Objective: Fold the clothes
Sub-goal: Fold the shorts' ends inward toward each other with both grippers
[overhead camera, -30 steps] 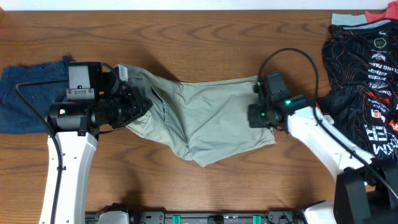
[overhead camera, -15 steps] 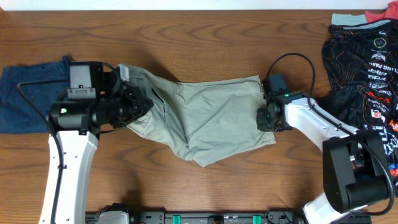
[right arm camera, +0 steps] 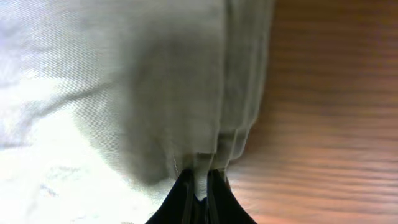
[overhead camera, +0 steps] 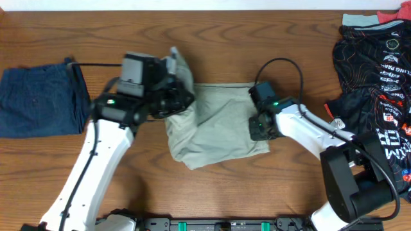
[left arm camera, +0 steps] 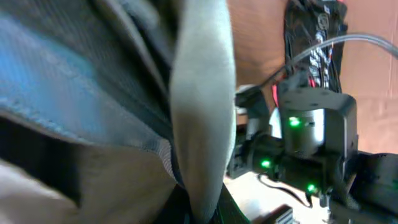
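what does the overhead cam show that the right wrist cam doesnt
Only overhead: the navy garment at left, the black printed jersey at right, the left gripper holding up one end of the khaki-beige cotton shorts. Only right wrist: the right gripper pinching stacked fabric edges. Both: the shorts on the brown wooden table.

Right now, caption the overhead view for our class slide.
Left gripper and right gripper grip opposite ends of the khaki shorts, mid-fold.
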Tool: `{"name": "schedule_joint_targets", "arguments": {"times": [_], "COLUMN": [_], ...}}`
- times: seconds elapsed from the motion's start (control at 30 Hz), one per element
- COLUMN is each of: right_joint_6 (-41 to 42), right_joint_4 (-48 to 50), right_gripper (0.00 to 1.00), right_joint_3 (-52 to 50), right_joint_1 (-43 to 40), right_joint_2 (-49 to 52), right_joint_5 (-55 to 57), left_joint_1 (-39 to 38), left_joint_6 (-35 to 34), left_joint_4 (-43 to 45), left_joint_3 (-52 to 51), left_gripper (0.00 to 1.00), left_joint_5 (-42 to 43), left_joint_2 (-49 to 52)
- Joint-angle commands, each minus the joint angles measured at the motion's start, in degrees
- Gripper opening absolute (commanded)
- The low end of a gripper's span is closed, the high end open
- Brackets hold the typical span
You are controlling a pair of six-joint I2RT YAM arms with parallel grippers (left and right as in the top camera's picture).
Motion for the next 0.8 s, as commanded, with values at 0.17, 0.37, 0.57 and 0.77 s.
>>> {"name": "schedule_joint_targets", "arguments": {"times": [0.17,0.37,0.57,0.77], "right_joint_6": [3.06,3.87,3.85,1.90], "right_joint_4": [-0.04,-0.02,-0.96,-7.32], "right_gripper": [0.08,0.09,0.14,0.33], "right_joint_3": [-2.08,-2.08,-2.03,0.44], "right_joint_1": [5.18,5.27,5.22,1.38], "right_joint_2": [3.72,3.72,3.69,2.32], "right_joint_5": [-5.92,-5.95,-5.95,-0.74], "left_joint_1": [-9.31,-14.43,-16.44,-13.55], "left_joint_6": [-4.42,-6.05,-7.28,-0.74], "left_joint_4": [1.73,7.54,9.90,9.86], "left_joint_3": [1.95,1.95,1.95,1.99], "left_gripper": [0.06,0.06,0.38,0.64], "left_joint_5": [0.79,0.79,0.81,4.02], "left_joint_2": [6.49,10.73,12.66,10.40]}}
